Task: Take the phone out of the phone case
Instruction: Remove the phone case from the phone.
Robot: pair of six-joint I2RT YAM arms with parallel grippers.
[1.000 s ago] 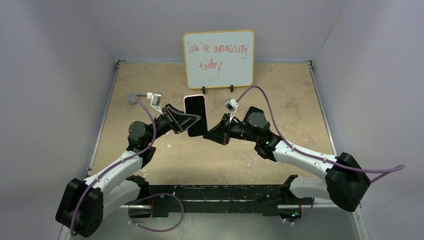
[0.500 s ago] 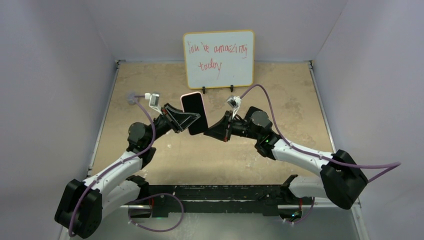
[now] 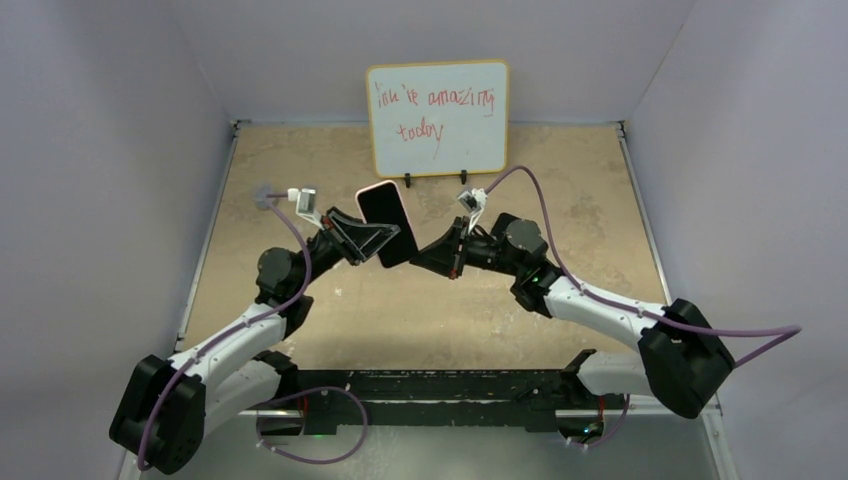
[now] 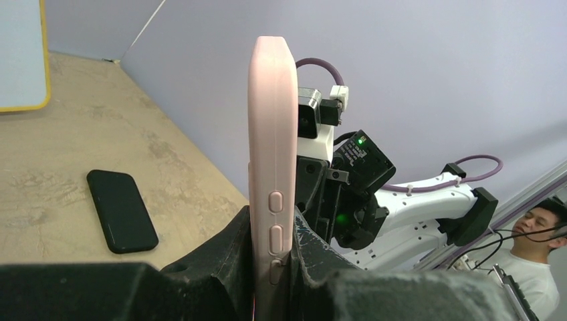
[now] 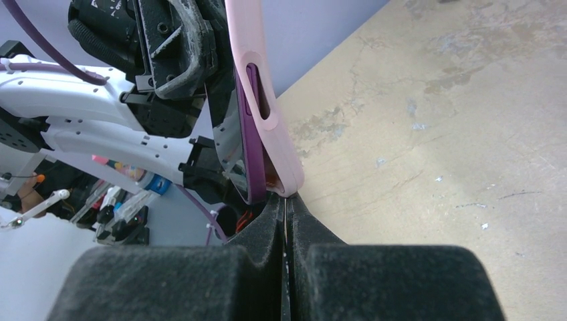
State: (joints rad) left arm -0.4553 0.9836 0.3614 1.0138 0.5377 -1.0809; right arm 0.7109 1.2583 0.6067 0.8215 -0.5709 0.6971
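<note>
Right now the left jaws are clenched on the phone case (image 4: 273,120), gripping its lower end across front and back, near the side buttons, so that it stands upright in the air above the counter (image 3: 300,160). The right jaws are pressed fully together with nothing between them. Their joined tips touch the bottom corner of the case, right where the pink rim meets the phone (image 5: 249,147).

- The phone sits in the case. In the top view its dark screen faces up and toward the camera.
- From the right wrist, the phone's purple edge shows alongside the pink rim. At the corner by the right tips it looks slightly proud of the lip, though I cannot tell how far it has come free.
- The case is tilted a little, between the two arms and well above the counter.

Step in hand, as I read it: prying. One arm steadies the case while the other works the closed tips as a wedge at the corner.

The next move calls for a push at that corner, away from the case back, to peel the rim off the phone's edge. The left grip must hold firm without squeezing the phone back in.

Risk: once loose, the phone has nothing under it.

Further out, a dark phone-like slab (image 4: 122,210) lies flat on the counter. A whiteboard (image 3: 437,117) stands against the far wall.
</note>
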